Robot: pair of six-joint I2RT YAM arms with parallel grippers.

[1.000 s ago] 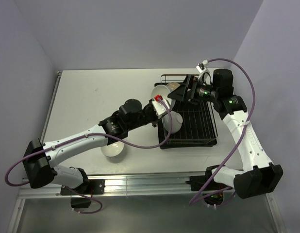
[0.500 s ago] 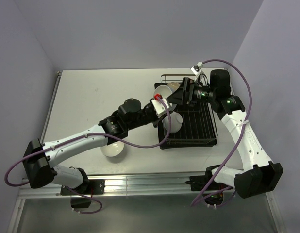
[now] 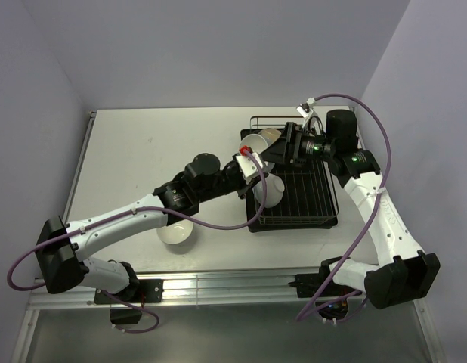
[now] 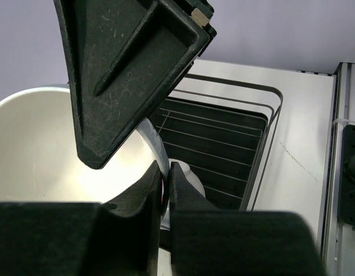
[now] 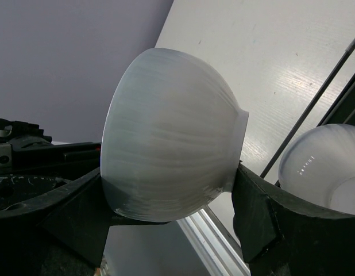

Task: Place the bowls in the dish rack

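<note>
The dark rectangular wire dish rack with a black tray base (image 3: 298, 224) is standing on the right half of the white table (image 3: 143, 151), and one of the small round glossy bowls is being held by both grippers at its left side. The first, a bowl with a white inside and a white outside, is being held tipped in the air above the rack's far left corner. The right gripper (image 5: 169, 192) is reaching in from the right and clamping it, one black finger (image 5: 80, 201) pressing at the rim end and the other at the foot. The second, a white glossy bowl (image 3: 269, 190), is sitting over the rack's left edge, nearer the arms. The left gripper (image 4: 165, 183) is pinching the first bowl's rim, with the two fingertips closed together on the thin wall. Whether the second bowl is resting on the wires cannot be told. In the right wrist view a white glossy bowl is showing just beside the right-hand finger, over the rack's rim. A third small white bowl (image 3: 175, 233) is sitting upright on the table, well apart from the rack and partly under the left arm's forearm. Purple cables (image 3: 218, 225) are looping from both wrists.
</note>
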